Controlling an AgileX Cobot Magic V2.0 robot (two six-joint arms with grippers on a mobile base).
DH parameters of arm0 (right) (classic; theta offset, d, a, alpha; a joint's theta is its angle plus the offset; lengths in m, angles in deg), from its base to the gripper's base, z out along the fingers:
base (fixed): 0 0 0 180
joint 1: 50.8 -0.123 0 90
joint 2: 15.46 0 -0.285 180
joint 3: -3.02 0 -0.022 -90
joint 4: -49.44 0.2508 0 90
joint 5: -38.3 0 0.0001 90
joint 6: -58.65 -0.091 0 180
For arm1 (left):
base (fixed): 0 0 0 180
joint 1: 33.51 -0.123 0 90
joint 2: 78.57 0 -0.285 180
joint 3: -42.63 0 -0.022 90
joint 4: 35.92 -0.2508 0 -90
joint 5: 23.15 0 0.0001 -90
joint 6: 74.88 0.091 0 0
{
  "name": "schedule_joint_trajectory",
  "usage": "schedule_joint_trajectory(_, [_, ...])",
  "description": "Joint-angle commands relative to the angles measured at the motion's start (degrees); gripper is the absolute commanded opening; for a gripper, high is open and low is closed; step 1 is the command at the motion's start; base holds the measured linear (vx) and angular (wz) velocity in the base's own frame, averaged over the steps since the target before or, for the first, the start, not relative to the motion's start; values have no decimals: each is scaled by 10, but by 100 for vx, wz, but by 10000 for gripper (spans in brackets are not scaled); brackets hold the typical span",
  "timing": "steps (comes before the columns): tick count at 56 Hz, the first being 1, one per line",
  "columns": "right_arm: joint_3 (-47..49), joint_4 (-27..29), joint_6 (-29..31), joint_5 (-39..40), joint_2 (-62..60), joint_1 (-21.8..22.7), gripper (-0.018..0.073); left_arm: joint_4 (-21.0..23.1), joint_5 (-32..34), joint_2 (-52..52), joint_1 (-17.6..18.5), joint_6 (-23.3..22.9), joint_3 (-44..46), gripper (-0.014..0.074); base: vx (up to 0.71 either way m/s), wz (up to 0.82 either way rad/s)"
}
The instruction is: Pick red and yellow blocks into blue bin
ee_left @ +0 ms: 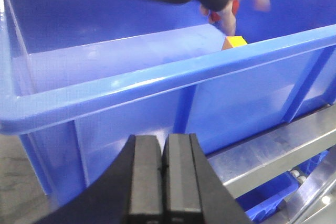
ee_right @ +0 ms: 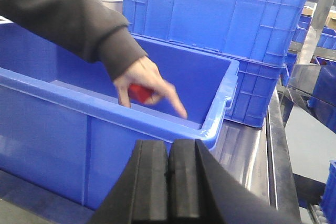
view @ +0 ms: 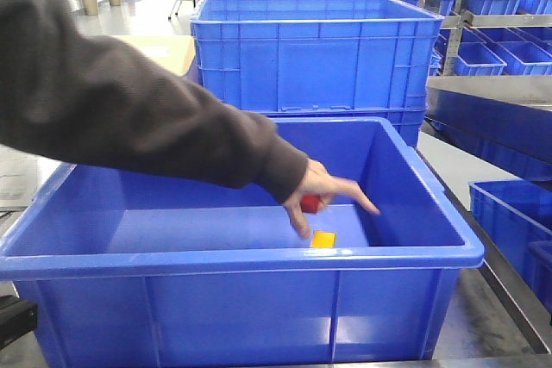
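Note:
The blue bin (view: 259,260) fills the front view; it also shows in the left wrist view (ee_left: 105,90) and the right wrist view (ee_right: 68,98). A person's hand (view: 323,191) in a dark sleeve reaches into it and holds the red block (view: 310,203), also seen in the right wrist view (ee_right: 140,92). The yellow block (view: 323,239) lies on the bin floor just below the hand; its top shows in the left wrist view (ee_left: 235,41). My left gripper (ee_left: 163,153) and right gripper (ee_right: 169,158) are shut and empty, outside the bin's front wall.
A taller blue crate (view: 315,49) with ribbed sides stands behind the bin. More blue crates (view: 509,221) sit on racks at the right. A metal frame rail (ee_left: 273,150) runs under the bin's front. The person's arm (view: 129,101) crosses from the left.

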Motion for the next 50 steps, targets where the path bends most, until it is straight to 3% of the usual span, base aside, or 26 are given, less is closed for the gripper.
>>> schedule_joint_trajectory(1, [18,1,1,51,0,2,-11,20,63,-3,3,-1,11,0,0,0])
schedule_joint_trajectory(8, [18,1,1,51,0,2,-11,-28,131,-53,3,-48,-15,0,0,0])
schedule_joint_trajectory(16, [18,1,1,51,0,2,-11,-178,221,-152,-20,-162,-96,0,0,0])
schedule_joint_trajectory(22, [18,1,1,51,0,2,-11,-267,274,-241,-52,-191,-201,0,0,0])
schedule_joint_trajectory(32, [18,1,1,51,0,2,-11,-297,349,-371,-55,-192,-374,0,0,0])
schedule_joint_trajectory(38, [18,1,1,51,0,2,-11,-317,250,-429,-55,-189,-371,0,0,0])
schedule_joint_trajectory(50, [18,1,1,51,2,2,-11,-329,237,-434,-55,-189,-376,1,0,0])
